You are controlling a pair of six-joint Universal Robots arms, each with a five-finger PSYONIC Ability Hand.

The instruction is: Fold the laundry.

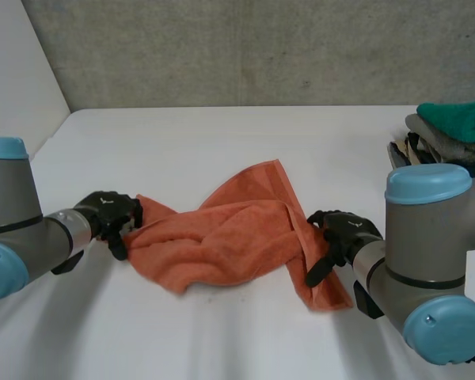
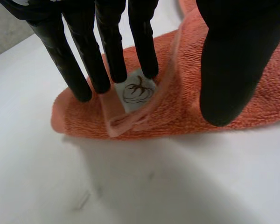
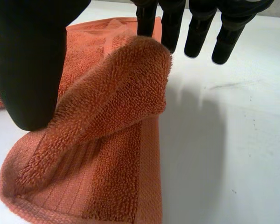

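An orange towel lies crumpled on the white table, one end reaching toward the back. My left hand is at its left corner. There the straight fingers touch down on the towel around a white label, and the thumb rests apart on the cloth. My right hand is at the towel's right end. A raised fold of the towel stands between its thumb and its straight fingers, which hover over the table.
A stack of folded laundry with a green towel on top sits at the table's right edge. Grey walls run along the back and left of the table.
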